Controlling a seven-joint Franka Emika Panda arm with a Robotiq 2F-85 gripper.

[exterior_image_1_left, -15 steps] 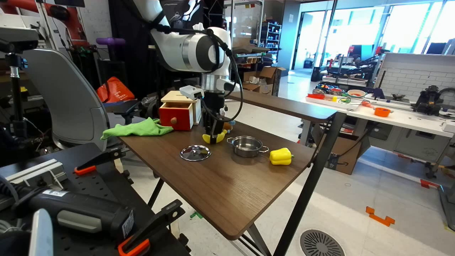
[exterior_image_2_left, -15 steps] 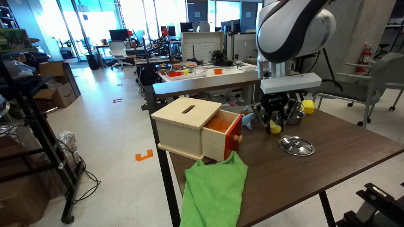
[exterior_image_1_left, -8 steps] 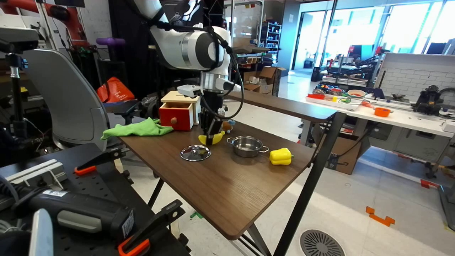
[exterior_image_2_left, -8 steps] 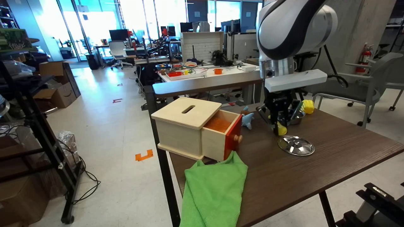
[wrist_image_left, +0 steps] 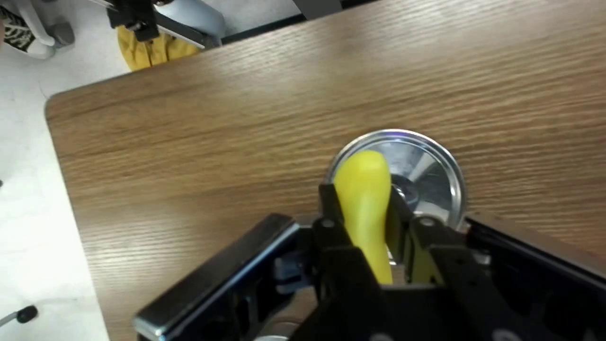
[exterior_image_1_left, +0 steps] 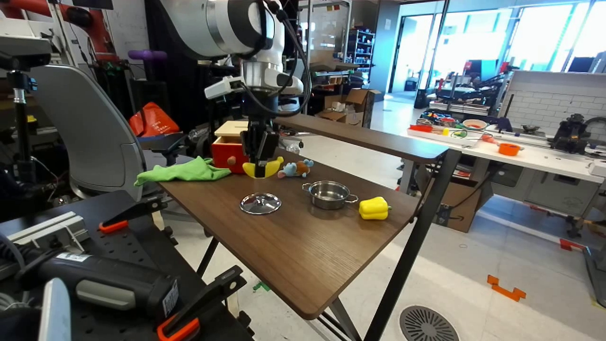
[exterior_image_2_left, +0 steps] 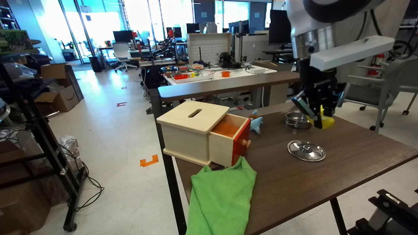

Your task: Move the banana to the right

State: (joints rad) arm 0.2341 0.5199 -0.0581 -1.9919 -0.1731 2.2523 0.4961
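The banana (exterior_image_1_left: 274, 167) is small, curved and yellow. It is held in the air above the brown table (exterior_image_1_left: 303, 246). My gripper (exterior_image_1_left: 260, 171) points down and is shut on the banana's middle, with the two ends sticking out in an exterior view. The banana also shows between the fingers in an exterior view (exterior_image_2_left: 327, 122); there the gripper (exterior_image_2_left: 321, 121) is over the table's far part. In the wrist view the banana (wrist_image_left: 364, 189) lies between both fingertips (wrist_image_left: 327, 196) and appears over the lid. Its lower part is partly hidden by the gripper (wrist_image_left: 362, 201).
A shiny lid (exterior_image_1_left: 260, 203) lies on the table, with a metal pot (exterior_image_1_left: 330, 196) and a yellow pepper (exterior_image_1_left: 374, 208) beyond it. A plush toy (exterior_image_1_left: 297, 169), a wooden box (exterior_image_2_left: 186, 140) with an open red drawer (exterior_image_2_left: 241, 143) and a green cloth (exterior_image_2_left: 225, 195) stand around.
The gripper has risen off the table with the banana in it. It moved up and left in one exterior picture and up and right in the opposite one. Lid, pot and pepper have not moved.
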